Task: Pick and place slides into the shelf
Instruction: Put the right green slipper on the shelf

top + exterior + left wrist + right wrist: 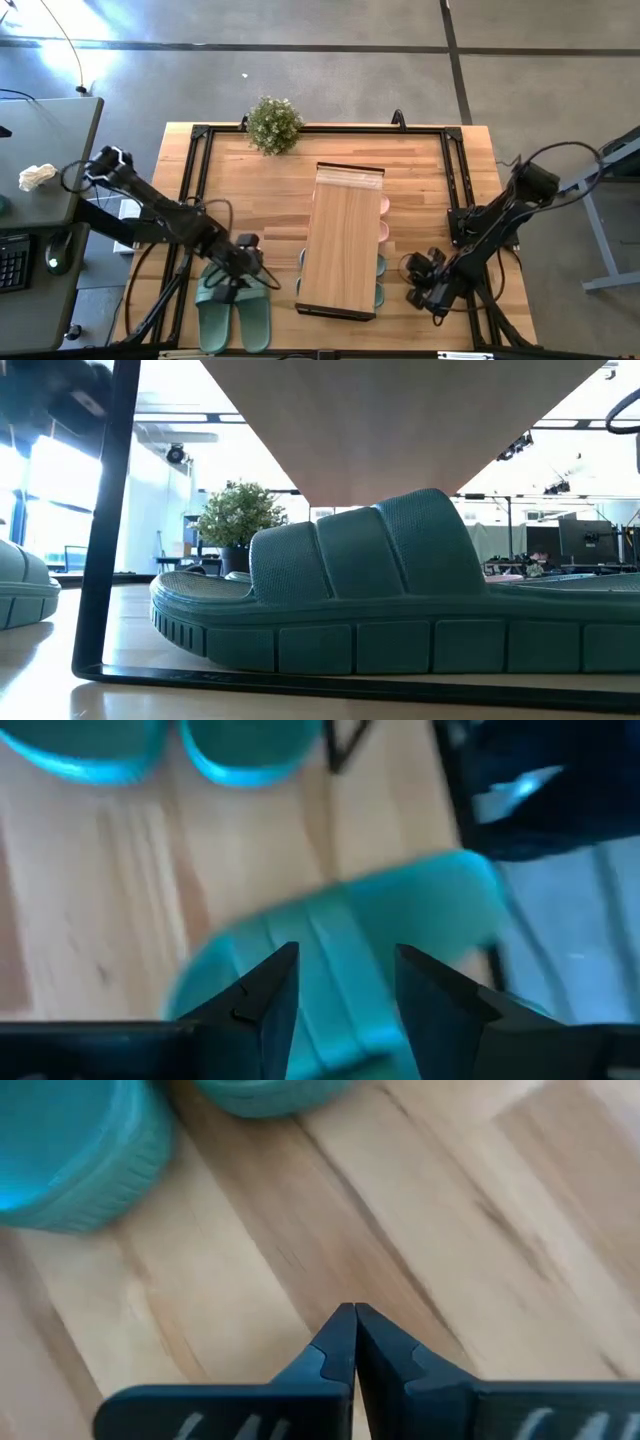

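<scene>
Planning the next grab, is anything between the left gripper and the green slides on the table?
Nothing visible: the open left gripper hangs directly over the sage green soft slides, beside the light-wood shelf.

Bright daylight over my table [420, 170], glare washing the floor at the high view's upper left, my wrist views smeared with blur, green slide [340, 960] soft under my fingers [265, 1005], low view's windows blown out white, near slide [400, 600] dim against them
</scene>
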Available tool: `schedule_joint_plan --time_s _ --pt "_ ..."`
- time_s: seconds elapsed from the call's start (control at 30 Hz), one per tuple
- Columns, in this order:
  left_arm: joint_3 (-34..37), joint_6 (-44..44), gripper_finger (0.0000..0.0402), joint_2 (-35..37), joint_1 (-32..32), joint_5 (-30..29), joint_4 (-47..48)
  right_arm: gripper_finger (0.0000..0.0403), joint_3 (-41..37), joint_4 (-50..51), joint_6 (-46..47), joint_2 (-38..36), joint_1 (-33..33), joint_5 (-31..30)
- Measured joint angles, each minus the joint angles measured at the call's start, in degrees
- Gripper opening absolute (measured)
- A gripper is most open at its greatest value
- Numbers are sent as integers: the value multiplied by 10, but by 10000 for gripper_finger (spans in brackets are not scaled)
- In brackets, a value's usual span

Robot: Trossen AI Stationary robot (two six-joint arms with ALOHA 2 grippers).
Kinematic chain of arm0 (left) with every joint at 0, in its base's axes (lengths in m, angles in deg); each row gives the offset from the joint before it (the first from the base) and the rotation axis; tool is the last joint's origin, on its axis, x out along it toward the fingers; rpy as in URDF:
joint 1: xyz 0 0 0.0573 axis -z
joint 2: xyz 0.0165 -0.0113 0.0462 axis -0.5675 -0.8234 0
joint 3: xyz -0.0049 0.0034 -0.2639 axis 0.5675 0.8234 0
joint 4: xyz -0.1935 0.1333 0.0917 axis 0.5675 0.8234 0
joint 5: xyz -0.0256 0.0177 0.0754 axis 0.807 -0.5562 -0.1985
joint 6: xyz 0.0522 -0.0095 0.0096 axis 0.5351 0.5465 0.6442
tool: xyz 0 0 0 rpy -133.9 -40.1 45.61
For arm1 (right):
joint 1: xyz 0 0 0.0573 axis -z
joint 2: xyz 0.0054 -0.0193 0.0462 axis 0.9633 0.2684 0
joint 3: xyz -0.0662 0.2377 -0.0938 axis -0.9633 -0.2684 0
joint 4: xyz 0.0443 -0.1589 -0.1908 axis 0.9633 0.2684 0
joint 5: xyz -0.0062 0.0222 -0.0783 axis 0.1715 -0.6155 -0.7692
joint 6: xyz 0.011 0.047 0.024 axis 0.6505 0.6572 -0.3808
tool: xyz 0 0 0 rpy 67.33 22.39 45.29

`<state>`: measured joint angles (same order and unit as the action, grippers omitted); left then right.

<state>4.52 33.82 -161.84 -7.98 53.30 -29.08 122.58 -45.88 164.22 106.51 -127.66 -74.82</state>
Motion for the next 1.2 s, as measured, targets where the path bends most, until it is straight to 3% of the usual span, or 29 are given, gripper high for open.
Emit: schedule_joint_plan --time_s 0.2,0.5,0.6,0.7,0.9,1.2 --pt "0 -68 150 67 1 84 45 0 0 71 37 -38 6 -6" --pt "1 32 150 36 40 42 -2 0 0 96 120 -48 9 -66" --pt "0 46 150 29 45 74 -12 0 0 88 148 -48 9 -66" --pt "0 7 150 28 37 96 22 0 0 77 153 -48 9 -66" --pt "3 6 150 28 -18 120 95 0 1 77 148 -48 9 -77" --pt "99 59 149 28 -166 276 -8 0 1 71 86 -48 0 -36"
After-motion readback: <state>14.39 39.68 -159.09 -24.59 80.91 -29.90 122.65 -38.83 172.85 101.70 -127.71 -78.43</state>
